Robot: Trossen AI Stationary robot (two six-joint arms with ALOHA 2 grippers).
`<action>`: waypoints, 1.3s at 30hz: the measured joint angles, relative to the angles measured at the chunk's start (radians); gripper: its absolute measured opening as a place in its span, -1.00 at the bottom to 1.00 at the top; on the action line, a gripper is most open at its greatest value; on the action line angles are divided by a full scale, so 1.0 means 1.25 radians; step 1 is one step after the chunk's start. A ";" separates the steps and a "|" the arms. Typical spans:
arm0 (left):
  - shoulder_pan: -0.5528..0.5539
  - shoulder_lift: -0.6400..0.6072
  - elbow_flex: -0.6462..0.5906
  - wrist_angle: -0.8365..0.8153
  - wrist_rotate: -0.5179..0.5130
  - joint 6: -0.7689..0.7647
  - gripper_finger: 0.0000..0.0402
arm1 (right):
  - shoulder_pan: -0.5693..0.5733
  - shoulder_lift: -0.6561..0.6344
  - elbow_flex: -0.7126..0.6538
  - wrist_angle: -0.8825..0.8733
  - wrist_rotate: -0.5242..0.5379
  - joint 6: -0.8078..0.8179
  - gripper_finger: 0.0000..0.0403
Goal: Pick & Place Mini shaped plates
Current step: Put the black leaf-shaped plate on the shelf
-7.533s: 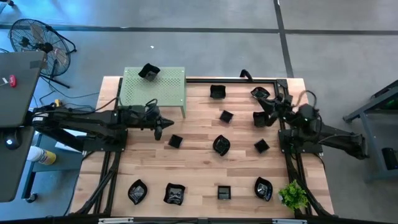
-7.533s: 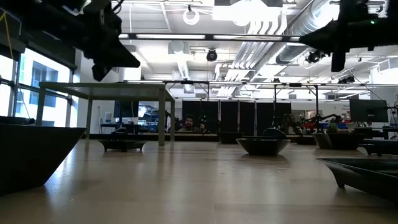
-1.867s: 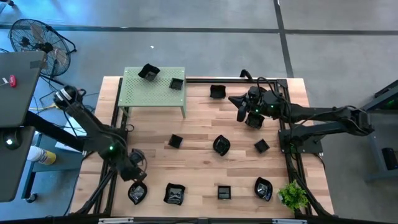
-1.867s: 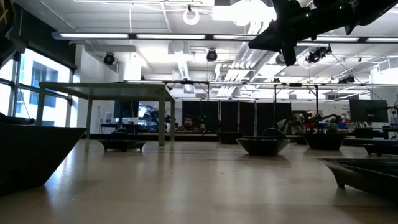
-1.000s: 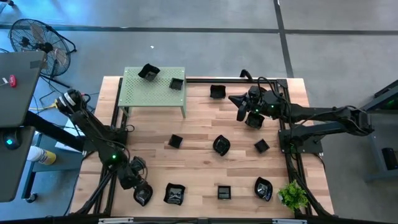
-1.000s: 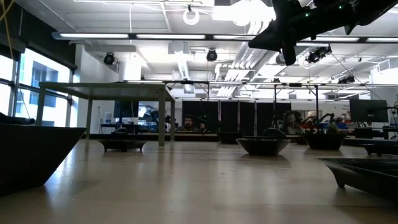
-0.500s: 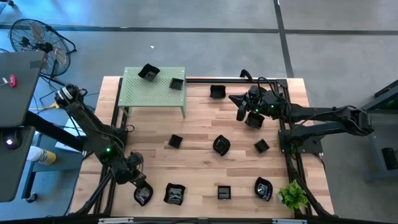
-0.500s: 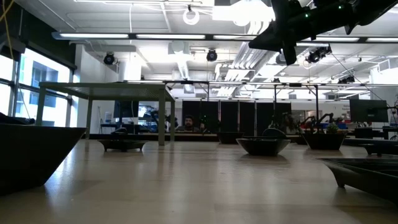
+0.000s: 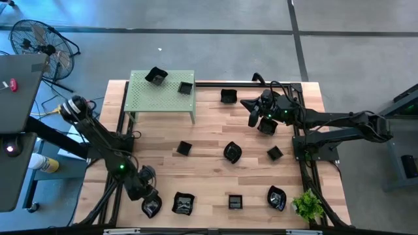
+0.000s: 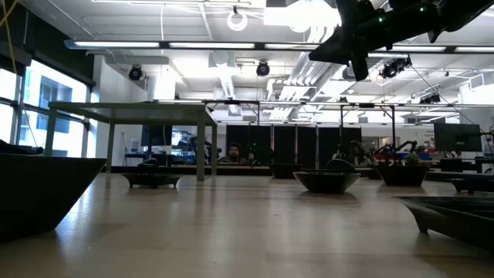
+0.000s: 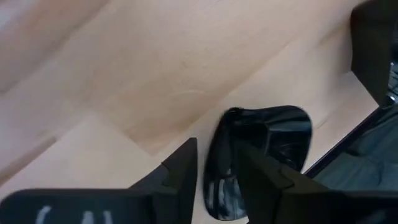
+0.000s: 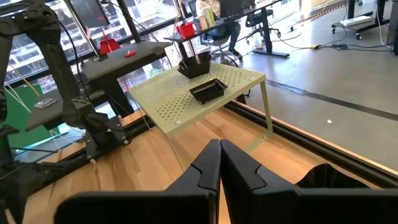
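Observation:
Several glossy black mini plates lie scattered on the wooden table (image 9: 209,170); two more sit on the green perforated stand (image 9: 163,98). My left gripper (image 9: 147,197) is down at the near left corner, closing on a leaf-like plate (image 9: 152,208), which also shows in the left wrist view (image 11: 273,134). My right gripper (image 9: 251,115) hangs shut and empty above the far right part of the table, beside a small plate (image 9: 266,126). Its closed fingers (image 12: 219,163) point toward the stand (image 12: 205,93). In the low view it shows high up (image 10: 356,48). My left gripper is closing on the leaf-like plate by the rim at one end (image 11: 219,146), one finger (image 11: 264,180) over the hollow inside and the other (image 11: 179,177) outside. The fingers come from above, slanting toward the near edge. Whether the plate is off the wood I cannot tell.
A small green plant (image 9: 308,205) stands at the near right corner. Other plates lie along the near edge (image 9: 183,203) (image 9: 235,202) (image 9: 277,198) and mid-table (image 9: 232,152). Black frame rails run down both table sides. A fan (image 9: 40,40) and a desk stand left of the table.
My left gripper has moved far toward the near edge, and the leaf-like plate has shifted a little toward the near edge and the right. My right arm has also moved.

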State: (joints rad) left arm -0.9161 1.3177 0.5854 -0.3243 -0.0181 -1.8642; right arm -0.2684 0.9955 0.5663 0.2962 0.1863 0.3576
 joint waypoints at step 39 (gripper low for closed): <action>0.108 -0.462 0.020 -0.294 -0.604 -0.249 -1.00 | 0.000 0.000 0.000 0.000 0.005 0.006 -0.99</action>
State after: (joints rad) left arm -0.7816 0.7396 0.6098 -0.6920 -0.7736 -2.1759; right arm -0.2687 0.9955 0.5663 0.2967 0.1925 0.3649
